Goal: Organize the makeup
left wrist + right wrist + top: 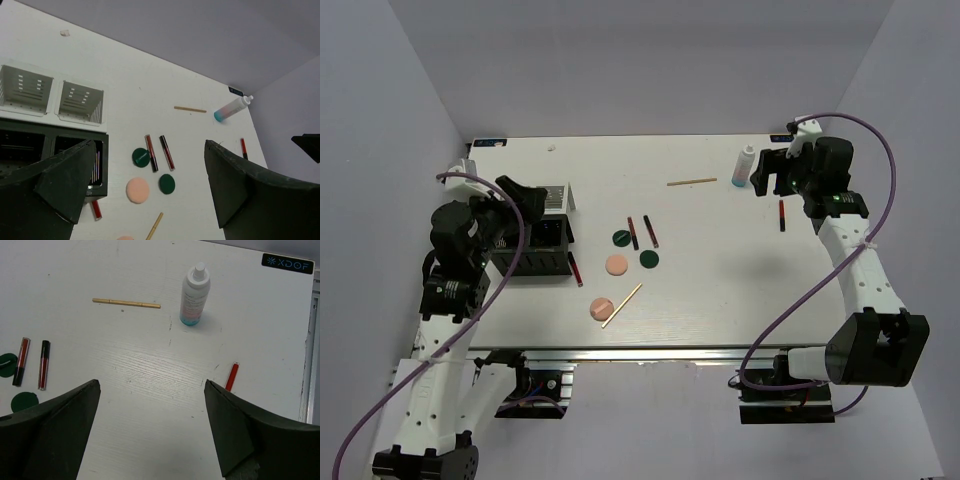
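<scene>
- Top external view: a white table [720,290] stands inside pale lilac walls. A black organizer [535,255] with white trays [555,198] behind it sits at the left edge, in front of the left arm.
- The makeup is scattered mid-table, outside the box: green discs [621,238], peach discs [616,265], black-and-red sticks [633,233] and a wooden stick [622,305] touching the nearer peach disc. One more stick lies just beside the organizer.
- The left gripper [525,195] hangs over the organizer. The right gripper [770,172] is at the far right corner, just beside the bottle [745,167].
- Left wrist view: the left gripper [150,145] has its fingers spread wide with nothing between them. Something thin shows in one organizer [30,145] compartment, but what it is cannot be told.
- Judgement: this arm is stationed at the box because it serves the nearby loose items.
- Right wrist view: the right gripper [151,385] is likewise spread and empty, above bare table. The bottle [194,296] appears upright, ahead of the fingers. A red stick [231,376] lies near the right finger. A second wooden stick [126,303] lies left of the bottle.
- Judgement: the far-corner items fall to the right arm, being well apart from the organizer. Sorting is largely undone.
</scene>
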Motion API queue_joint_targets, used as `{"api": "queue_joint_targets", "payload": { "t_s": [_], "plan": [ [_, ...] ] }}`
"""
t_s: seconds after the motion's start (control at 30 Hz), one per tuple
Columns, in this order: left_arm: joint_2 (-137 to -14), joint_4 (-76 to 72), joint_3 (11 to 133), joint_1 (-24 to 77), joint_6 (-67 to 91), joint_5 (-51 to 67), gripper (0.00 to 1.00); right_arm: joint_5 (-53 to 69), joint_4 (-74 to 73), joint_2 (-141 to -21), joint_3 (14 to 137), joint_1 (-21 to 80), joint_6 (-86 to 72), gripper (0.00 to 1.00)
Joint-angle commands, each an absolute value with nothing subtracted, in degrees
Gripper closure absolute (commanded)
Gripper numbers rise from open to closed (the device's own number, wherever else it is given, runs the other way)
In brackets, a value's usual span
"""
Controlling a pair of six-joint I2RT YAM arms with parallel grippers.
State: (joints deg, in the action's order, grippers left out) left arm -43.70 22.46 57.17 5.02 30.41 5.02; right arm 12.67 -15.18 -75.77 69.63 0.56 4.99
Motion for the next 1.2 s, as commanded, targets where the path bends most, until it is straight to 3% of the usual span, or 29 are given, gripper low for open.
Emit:
{"api": "queue_joint_targets", "payload": {
  "t_s": [0.0, 0.13, 0.2, 0.27, 0.37, 0.4, 0.47, 0.5, 0.57, 0.6, 0.63, 0.73, 0.77, 0.8, 0.83, 0.93, 1.07, 1.17],
  "plan": [
    [-43.2, 24.5, 58.4, 5.0, 29.9, 8.3, 0.02, 14.7, -15.8, -75.4, 71.5, 0.6, 4.6, 0.11],
    [-42.2, 24.9, 57.8, 5.0, 30.6, 7.9, 0.02, 23.2, -16.3, -73.0, 69.3, 0.6, 12.7, 0.11],
    [-42.2, 24.9, 57.6, 5.0, 31.0, 8.2, 0.02, 32.7, -18.3, -70.8, 67.5, 0.6, 21.7, 0.11],
    [-42.5, 24.0, 57.1, 5.0, 31.6, 9.4, 0.08, 44.3, -21.0, -68.1, 66.5, 0.9, 29.4, 0.11],
    [-45.3, 21.3, 55.9, 5.0, 33.1, 14.0, 0.54, 44.8, -22.5, -64.7, 63.5, 4.7, 36.8, 0.11],
    [-46.3, 20.1, 55.4, 5.0, 34.6, 17.6, 0.79, 43.3, -22.5, -64.2, 63.0, 7.9, 37.2, 0.11],
    [-50.0, 16.8, 54.4, 5.1, 38.1, 21.3, 0.87, 41.8, -25.3, -64.2, 62.7, 10.5, 39.9, 0.11],
    [-51.3, 15.9, 54.0, 6.0, 39.4, 23.4, 0.88, 41.1, -26.4, -64.3, 62.6, 12.2, 40.2, 0.11],
    [-55.0, 14.9, 54.0, 9.1, 40.2, 21.9, 0.78, 39.6, -23.4, -64.2, 60.4, 12.6, 32.7, 0.11],
    [-56.4, 15.6, 54.9, 14.4, 39.3, 20.0, 0.71, 39.0, -22.1, -64.0, 59.5, 12.6, 30.3, 0.11],
    [-58.2, 16.3, 57.8, 17.0, 38.4, 15.5, 0.56, 38.5, -21.3, -63.9, 58.8, 12.6, 28.5, 0.13],
    [-66.1, 19.9, 63.1, 23.9, 36.5, 11.4, 0.44, 33.2, -17.4, -63.9, 56.8, 12.5, 20.6, 0.55],
    [-68.8, 20.4, 63.8, 24.9, 36.3, 10.5, 0.42, 30.4, -15.6, -63.9, 55.9, 12.5, 19.0, 0.88],
    [-69.9, 20.4, 64.4, 26.5, 36.3, 9.2, 0.4, 29.4, -14.6, -63.7, 55.4, 12.5, 16.0, 0.96],
    [-70.8, 20.6, 64.9, 27.1, 36.5, 8.1, 0.38, 28.7, -13.9, -63.8, 55.0, 12.4, 15.0, 0.95],
    [-75.0, 24.7, 68.3, 29.6, 36.7, 2.0, 0.4, 26.8, -13.0, -63.9, 53.9, 12.0, 11.8, 0.54],
    [-79.6, 36.6, 74.8, 34.7, 38.0, -11.5, 0.95, 27.0, -12.2, -64.0, 52.3, 11.8, 9.4, 0.48],
    [-83.1, 45.4, 76.9, 42.3, 38.3, -20.4, 0.93, 27.4, -11.7, -64.1, 51.2, 11.8, 8.5, 0.47]
  ]
}}
